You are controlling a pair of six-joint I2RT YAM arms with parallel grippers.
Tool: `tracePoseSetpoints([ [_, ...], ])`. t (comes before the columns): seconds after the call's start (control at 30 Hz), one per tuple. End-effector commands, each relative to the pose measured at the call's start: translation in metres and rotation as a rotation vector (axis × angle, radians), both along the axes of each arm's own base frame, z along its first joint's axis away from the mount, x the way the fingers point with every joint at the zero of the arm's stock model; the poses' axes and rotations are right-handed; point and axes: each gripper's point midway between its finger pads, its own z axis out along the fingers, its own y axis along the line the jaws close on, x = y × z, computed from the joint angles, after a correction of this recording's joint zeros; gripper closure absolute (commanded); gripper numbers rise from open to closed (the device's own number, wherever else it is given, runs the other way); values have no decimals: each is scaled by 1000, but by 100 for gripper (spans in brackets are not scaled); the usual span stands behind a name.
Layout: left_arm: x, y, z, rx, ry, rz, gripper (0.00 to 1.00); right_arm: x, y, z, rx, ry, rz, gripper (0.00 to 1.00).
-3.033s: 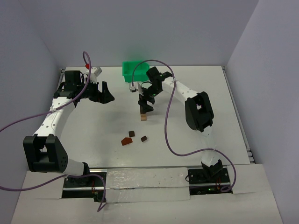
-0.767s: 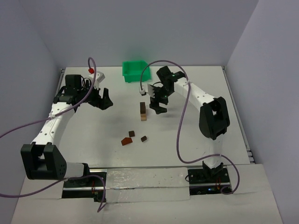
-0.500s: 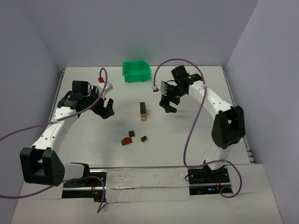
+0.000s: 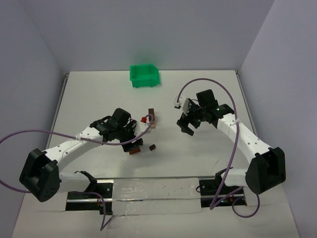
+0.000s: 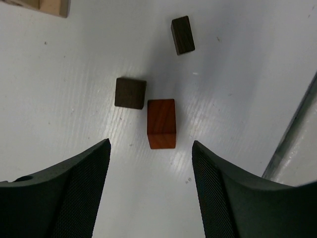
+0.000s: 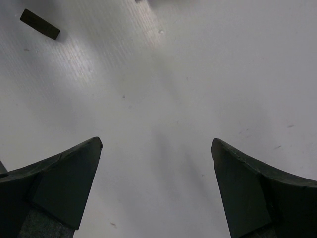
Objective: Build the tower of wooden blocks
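The tan-and-brown wooden block tower is standing unfinished; left gripper and right gripper are gaping empty, left hovering over a loose reddish-brown wooden block.

A narrow stack of small wooden blocks stands upright on the tabletop, light tan below and dark brown on top. On the near side of the stack lie three loose pieces, all flat. A reddish-brown wooden block sits corner to corner with a dark brown wooden cube. A small dark brown wooden bar lies a little apart.
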Motion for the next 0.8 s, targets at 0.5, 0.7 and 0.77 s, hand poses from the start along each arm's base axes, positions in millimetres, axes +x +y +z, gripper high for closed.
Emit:
tracePoseSetpoints([
  [0.5,59,-46,-33,63,-130,-132,37,12,-8,12,89,-98,-162,0],
  [0.7,61,-49,-43,75,-106,-142,41,14,-10,11,76,-105,-162,0],
  [0.77,60,-48,-45,80,-98,-147,43,15,-12,9,68,-105,-161,0],
])
